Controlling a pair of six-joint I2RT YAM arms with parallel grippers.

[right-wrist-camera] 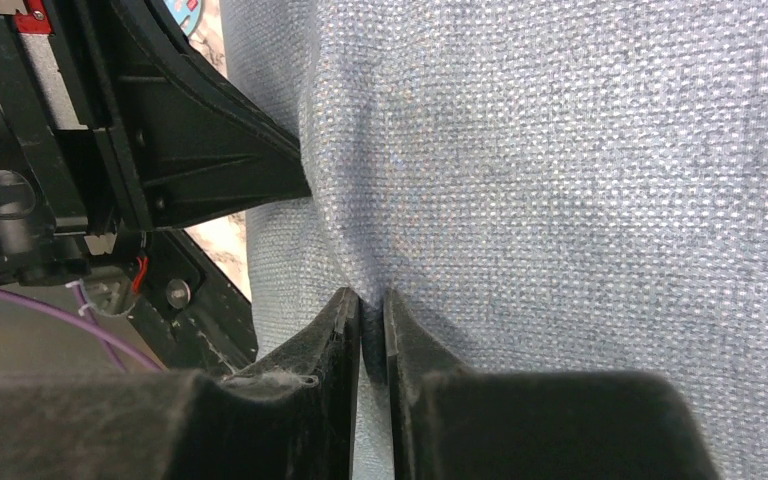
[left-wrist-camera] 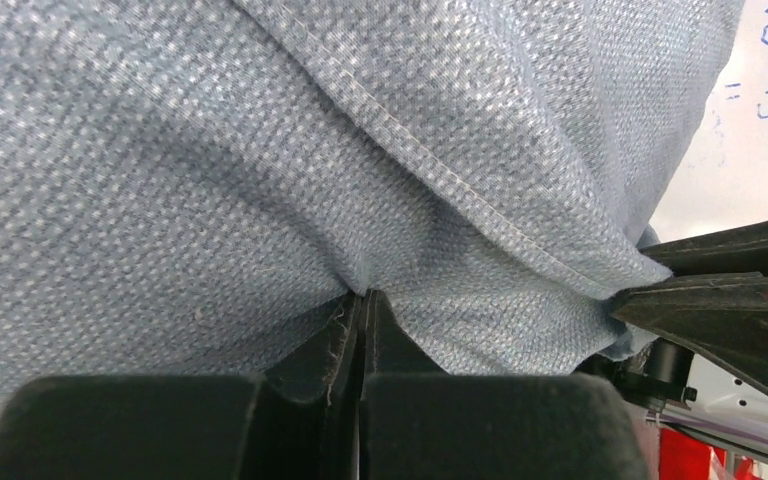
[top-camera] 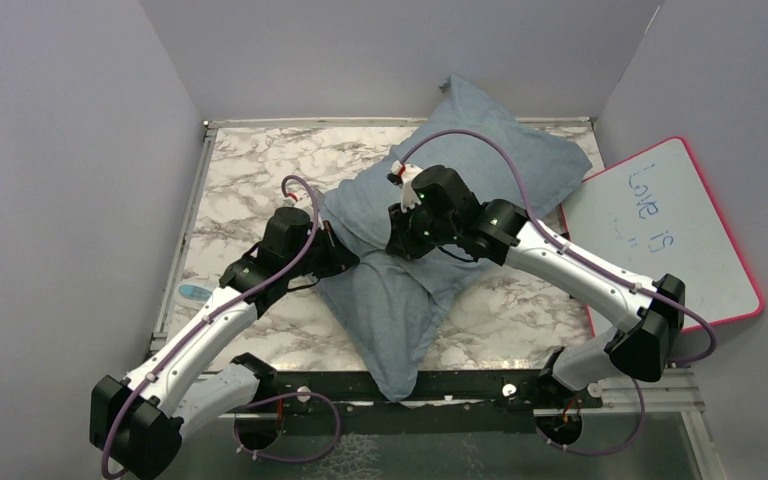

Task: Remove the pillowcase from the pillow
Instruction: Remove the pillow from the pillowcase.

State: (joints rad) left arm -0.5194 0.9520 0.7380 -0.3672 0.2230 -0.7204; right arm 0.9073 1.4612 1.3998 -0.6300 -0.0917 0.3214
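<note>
The grey-blue pillowcase (top-camera: 480,160) lies diagonally across the marble table (top-camera: 260,170), one corner hanging over the near edge. The pillow is hidden inside it. My left gripper (top-camera: 345,258) is at the cloth's left edge. In the left wrist view the left gripper (left-wrist-camera: 365,292) is shut, with a pinch of the pillowcase (left-wrist-camera: 160,180) drawn into its tips just below a stitched seam. My right gripper (top-camera: 400,245) is at the cloth's middle. In the right wrist view the right gripper (right-wrist-camera: 372,295) is nearly shut on a thin fold of the pillowcase (right-wrist-camera: 560,150).
A pink-rimmed whiteboard (top-camera: 665,235) with blue writing leans at the right. A small pale blue object (top-camera: 195,292) lies at the table's left edge. Grey walls close in the back and both sides. A black rail (top-camera: 480,385) runs along the near edge.
</note>
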